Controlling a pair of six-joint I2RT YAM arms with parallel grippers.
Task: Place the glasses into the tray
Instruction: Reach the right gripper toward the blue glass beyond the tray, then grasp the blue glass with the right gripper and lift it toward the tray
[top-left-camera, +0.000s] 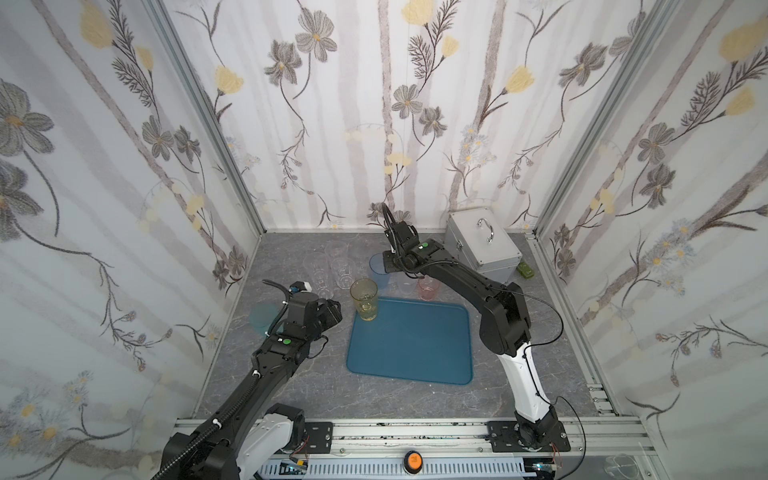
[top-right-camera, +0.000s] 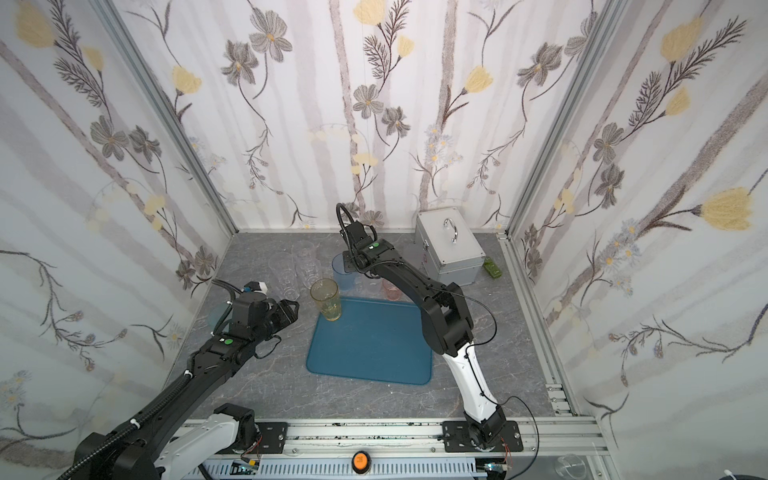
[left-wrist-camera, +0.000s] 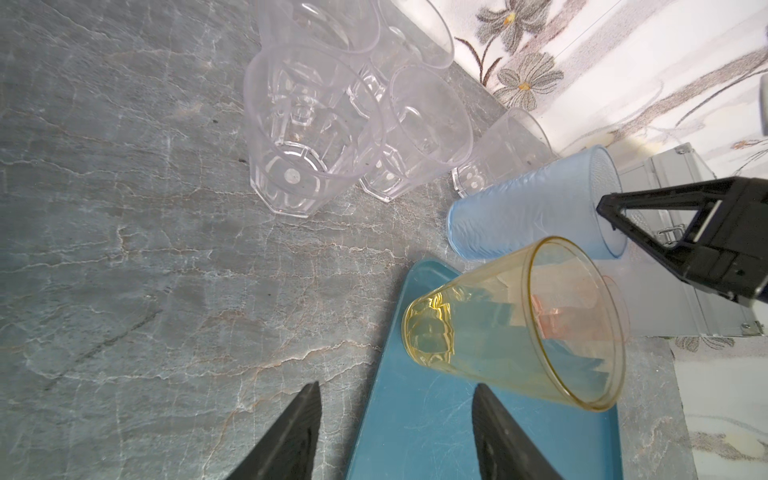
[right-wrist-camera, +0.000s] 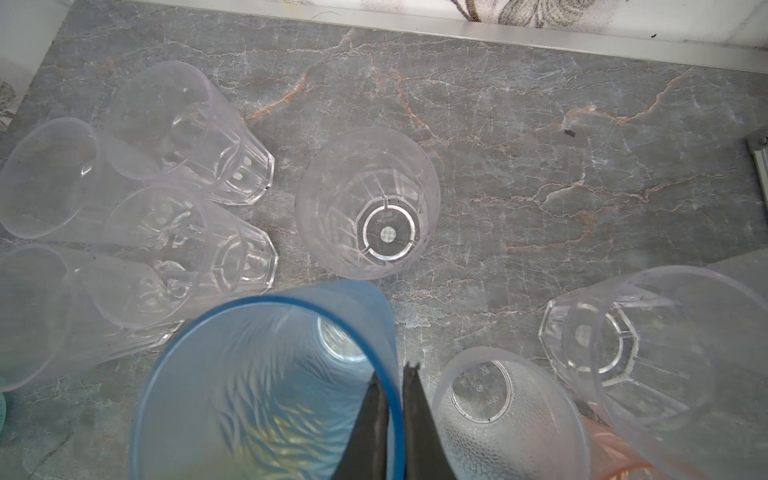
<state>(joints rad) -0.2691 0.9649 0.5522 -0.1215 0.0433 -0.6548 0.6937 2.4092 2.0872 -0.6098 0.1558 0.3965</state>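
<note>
1. Grasp stage, as judged: right jaws are pinched shut on the rim of the blue glass (right-wrist-camera: 257, 395), one finger inside the wall and one outside. The glass stands just behind the far edge of the tray (top-left-camera: 411, 349). Whether its base has left the bench (top-left-camera: 291, 386) cannot be told.
2. Left jaws are open and empty, hanging at the tray's far left corner, apart from the amber glass (top-left-camera: 365, 300).
3. Tray is flat and teal-blue, with a low rim and rounded corners. It holds only the amber glass, upright in that corner.
4. Next move probably calls for a straight lift, since the dimpled frosted glass (right-wrist-camera: 498, 415) stands just beside and the pink glass (top-left-camera: 428, 289) is near. A carry over the low rim to bare tray floor would follow. A one-wall pinch may let the glass swing.
5. Blue wall is thin and translucent, with feathery relief. Clear faceted glasses (right-wrist-camera: 199, 232) taper to octagonal bases. Bench is grey and marble-veined.
</note>
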